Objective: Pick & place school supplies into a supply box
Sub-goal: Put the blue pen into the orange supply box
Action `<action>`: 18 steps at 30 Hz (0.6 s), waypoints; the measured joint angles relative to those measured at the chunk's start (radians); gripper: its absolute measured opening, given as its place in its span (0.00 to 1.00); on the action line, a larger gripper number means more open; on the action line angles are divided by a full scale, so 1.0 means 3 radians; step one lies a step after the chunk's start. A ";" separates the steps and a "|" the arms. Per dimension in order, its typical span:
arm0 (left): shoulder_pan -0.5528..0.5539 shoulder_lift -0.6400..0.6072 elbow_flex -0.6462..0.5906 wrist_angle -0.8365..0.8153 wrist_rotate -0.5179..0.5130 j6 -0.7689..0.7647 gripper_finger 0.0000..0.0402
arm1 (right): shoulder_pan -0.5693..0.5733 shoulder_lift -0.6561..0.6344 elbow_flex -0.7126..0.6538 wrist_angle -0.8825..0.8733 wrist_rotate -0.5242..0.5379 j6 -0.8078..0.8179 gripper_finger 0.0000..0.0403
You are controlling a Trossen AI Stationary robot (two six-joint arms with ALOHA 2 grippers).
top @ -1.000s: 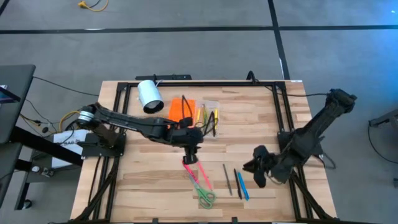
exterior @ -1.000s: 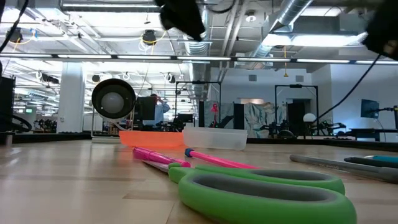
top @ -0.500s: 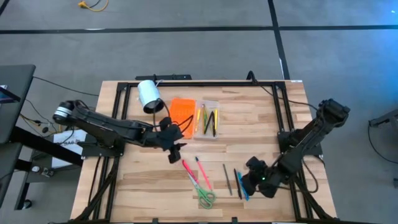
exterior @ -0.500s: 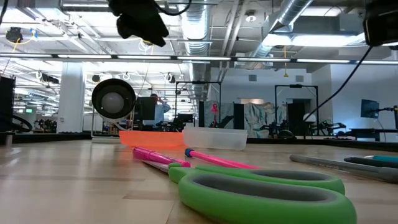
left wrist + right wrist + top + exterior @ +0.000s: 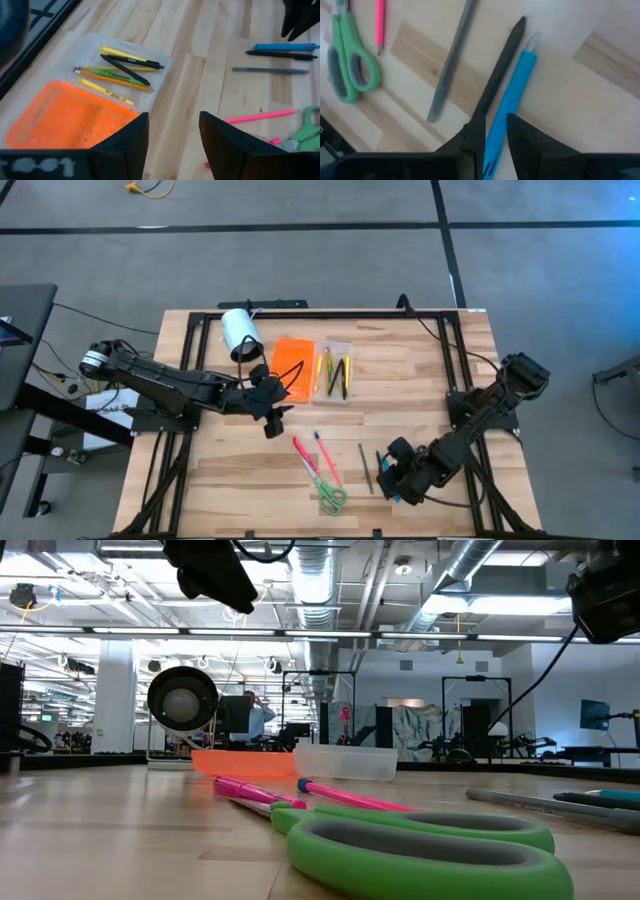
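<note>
The supply box lies open near the far edge. Its clear tray [image 5: 336, 376] [image 5: 120, 70] holds several pencils and pens, and its orange lid [image 5: 292, 360] [image 5: 70, 117] lies beside it. Two pink pens [image 5: 312, 456], green scissors [image 5: 331, 499] [image 5: 350, 65], a grey pen [image 5: 365, 468] [image 5: 452, 60], a black pen [image 5: 497, 75] and a blue pen [image 5: 392, 480] lie flat near the near edge. My left gripper [image 5: 272, 417] [image 5: 172, 140] hangs open above bare table, on the near side of the lid. My right gripper [image 5: 396, 476] [image 5: 495, 142] is down at the blue pen. My right gripper has its two fingers part open over the blue pen's barrel [image 5: 512, 90], about midway along. The fingers come from above, pointing down, one on each long side. The pen lies flat on the table. The black pen runs under the outer side of one finger [image 5: 472, 137].
A white cylinder [image 5: 240, 333] [image 5: 182, 698] lies at the far left of the table. Black frame rails run along the table's left, right and far edges [image 5: 450, 370]. Bare wood lies between the tray and the right arm.
My left gripper has moved from above the pink pens' far ends toward the table's left, staying high. My right gripper has moved toward the near edge and the left, coming down over the blue and black pens. The supplies on the table have not moved.
</note>
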 joint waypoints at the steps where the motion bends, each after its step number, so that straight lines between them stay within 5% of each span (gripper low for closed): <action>1: 0.0000 0.0000 0.0000 -0.0005 -0.0007 0.0011 0.41 | 0.0000 0.0026 0.0021 0.0002 -0.0030 0.0002 0.18; 18: 0.0000 0.0001 0.0000 0.0023 -0.0034 0.0016 0.41 | -0.0041 0.0270 0.0144 -0.0045 -0.0347 0.0055 0.18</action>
